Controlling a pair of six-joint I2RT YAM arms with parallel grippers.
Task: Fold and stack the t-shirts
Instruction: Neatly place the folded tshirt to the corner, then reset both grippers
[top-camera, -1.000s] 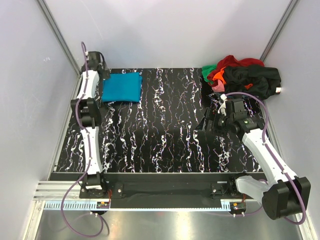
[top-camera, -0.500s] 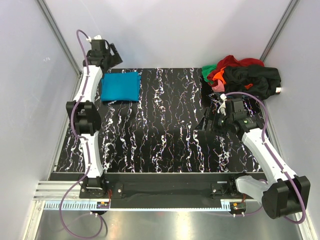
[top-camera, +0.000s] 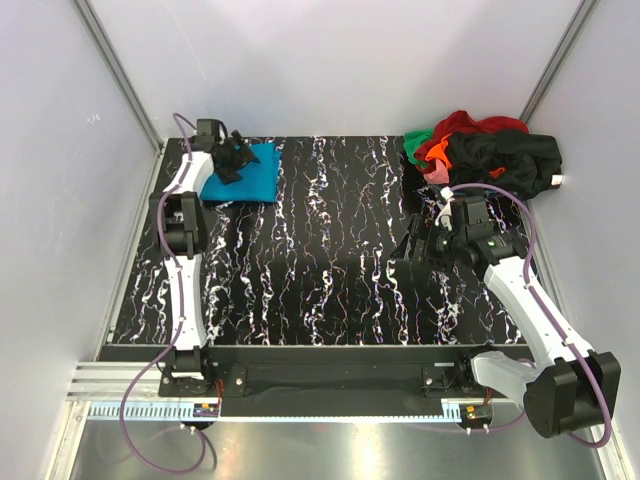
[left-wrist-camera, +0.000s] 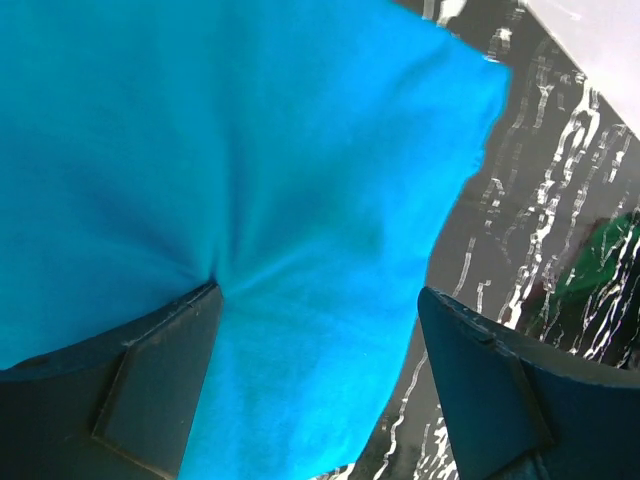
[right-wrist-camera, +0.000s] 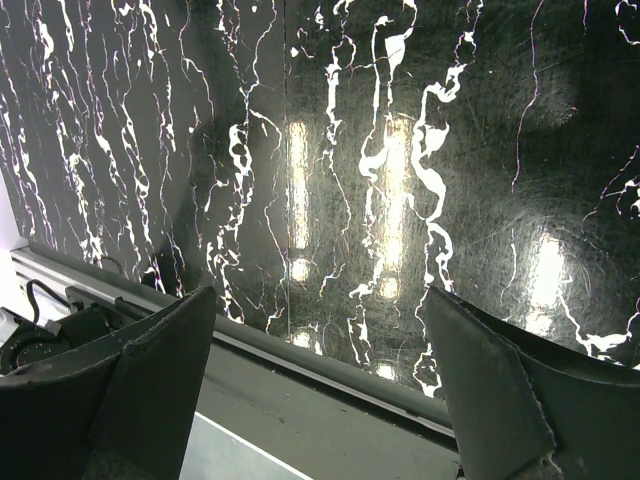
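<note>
A folded teal-blue t-shirt (top-camera: 258, 178) lies flat at the table's far left. My left gripper (top-camera: 234, 160) is open and low over the shirt's far left part. In the left wrist view the teal cloth (left-wrist-camera: 250, 170) fills the space between my open left gripper (left-wrist-camera: 318, 300), and the left finger (left-wrist-camera: 150, 370) presses a crease into it. A heap of black, red, orange, green and pink t-shirts (top-camera: 485, 150) lies at the far right corner. My right gripper (top-camera: 420, 240) is open and empty above the bare table, in front of the heap; the right wrist view shows it (right-wrist-camera: 320, 300) with nothing in it.
The black marbled table (top-camera: 320, 270) has white walls on three sides and metal posts at the back corners. Its near edge and a metal rail (right-wrist-camera: 330, 370) show in the right wrist view. A bit of green cloth (left-wrist-camera: 600, 262) shows far off in the left wrist view.
My left arm rose toward the back wall, then swung down and right onto the teal-blue shirt. The right arm and the heap have not moved.
</note>
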